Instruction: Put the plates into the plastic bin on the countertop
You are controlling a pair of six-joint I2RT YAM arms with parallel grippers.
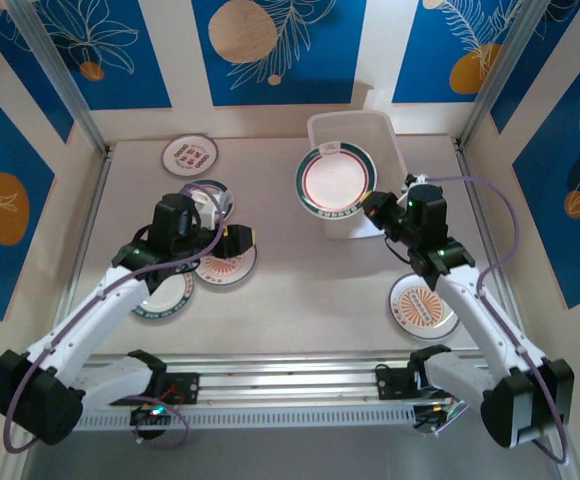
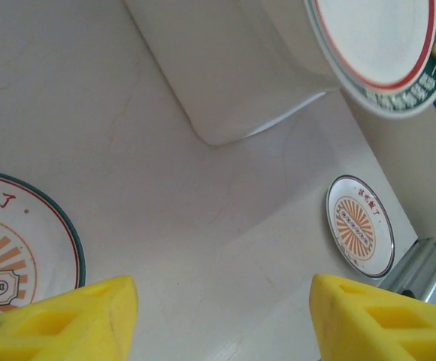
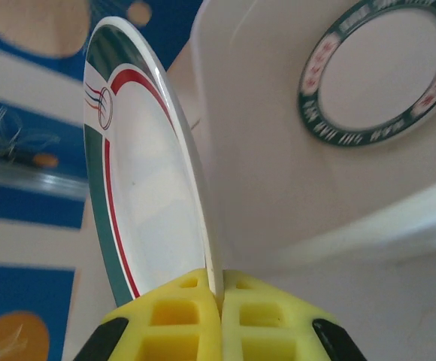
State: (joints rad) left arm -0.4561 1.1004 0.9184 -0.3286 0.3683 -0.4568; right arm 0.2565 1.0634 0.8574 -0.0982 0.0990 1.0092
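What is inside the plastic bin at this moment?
One green-rimmed plate lies inside the plastic bin, seen from the right wrist. From above, the held plate in the right gripper covers the bin's near part; anything more there is hidden.

Pale counter (image 1: 300, 290), with the bin (image 1: 390, 150) sitting at its far edge, right of centre. A lone plate (image 1: 190, 155) lies at the far left. A plate cluster (image 1: 225, 268) lies left of centre, two of them overlapping. An orange plate (image 1: 425, 305) rests near the right edge.

Glossy, smooth glaze on plates (image 3: 150, 188); translucent satin plastic bin (image 3: 278, 188); matt, smooth countertop (image 2: 203, 248); yellow foam-like right gripper (image 3: 220, 301).
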